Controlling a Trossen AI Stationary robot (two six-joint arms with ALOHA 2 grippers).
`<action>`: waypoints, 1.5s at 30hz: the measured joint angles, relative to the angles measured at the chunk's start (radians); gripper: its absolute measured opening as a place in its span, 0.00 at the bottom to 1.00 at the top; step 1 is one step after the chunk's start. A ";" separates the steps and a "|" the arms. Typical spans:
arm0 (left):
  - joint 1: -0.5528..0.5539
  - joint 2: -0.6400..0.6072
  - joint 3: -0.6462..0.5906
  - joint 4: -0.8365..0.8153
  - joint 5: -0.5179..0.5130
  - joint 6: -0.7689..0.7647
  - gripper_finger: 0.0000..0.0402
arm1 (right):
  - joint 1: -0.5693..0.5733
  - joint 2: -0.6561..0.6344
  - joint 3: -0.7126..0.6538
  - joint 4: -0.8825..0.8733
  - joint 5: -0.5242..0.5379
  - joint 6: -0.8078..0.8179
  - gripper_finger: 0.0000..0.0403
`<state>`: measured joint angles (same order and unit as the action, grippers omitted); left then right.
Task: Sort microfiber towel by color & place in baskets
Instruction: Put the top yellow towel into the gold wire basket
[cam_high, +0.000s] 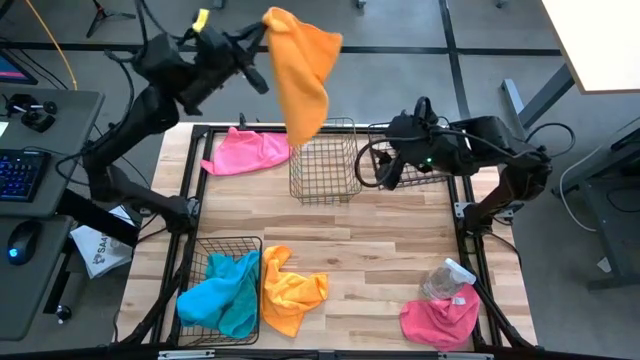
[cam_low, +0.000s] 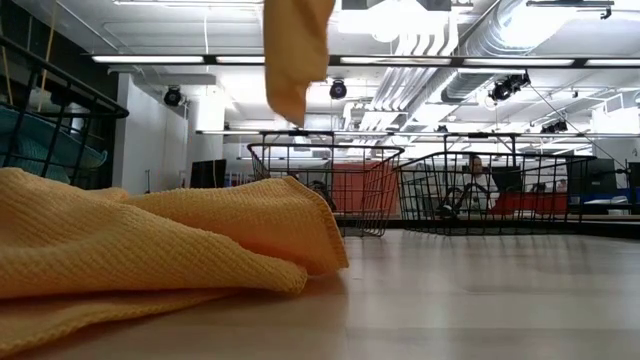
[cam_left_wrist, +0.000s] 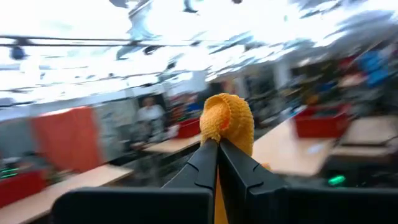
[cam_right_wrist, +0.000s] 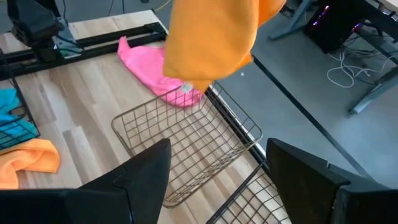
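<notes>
My left gripper (cam_high: 258, 42) is raised high above the table's far edge, shut on an orange-yellow towel (cam_high: 303, 75) that hangs over the middle wire basket (cam_high: 325, 160). My right gripper (cam_right_wrist: 217, 180) is open over the far right basket (cam_high: 425, 165), beside the middle one. A pink towel (cam_high: 245, 150) lies flat at the far left. A turquoise towel (cam_high: 225, 292) sits in the near left basket (cam_high: 205, 255) and drapes over its rim. Another orange-yellow towel (cam_high: 290, 295) lies crumpled beside it. A second pink towel (cam_high: 440, 318) lies at the near right corner. My left gripper pinches a bunched fold of the orange-yellow towel at its top end (cam_left_wrist: 227, 121) between the two shut fingers. The fingers come at it about level. The towel is lifted clear and hangs slack below them, its lower end (cam_high: 305, 130) above the middle basket.
A clear plastic spray bottle (cam_high: 445, 280) lies by the near right pink towel. The black table frame (cam_high: 470, 235) runs along the sides. In the low view the lying orange-yellow towel (cam_low: 150, 240) fills the foreground. Bare wood (cam_high: 380, 240) lies mid-table.
</notes>
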<state>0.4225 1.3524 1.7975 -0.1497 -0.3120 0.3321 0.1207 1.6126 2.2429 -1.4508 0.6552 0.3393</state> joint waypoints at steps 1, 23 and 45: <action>0.000 0.018 0.018 0.000 0.031 -0.023 0.00 | 0.000 -0.002 0.000 -0.002 0.002 0.000 0.64; -0.013 0.180 -0.318 0.496 0.285 -0.421 0.00 | 0.000 -0.017 0.000 -0.071 0.030 -0.030 0.64; -0.091 -0.064 -0.787 0.206 0.192 -0.551 0.00 | 0.000 -0.017 0.000 -0.103 0.052 -0.030 0.64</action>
<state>0.3317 1.2883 1.0101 0.0559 -0.1198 -0.2194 0.1207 1.5959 2.2429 -1.5539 0.7075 0.3092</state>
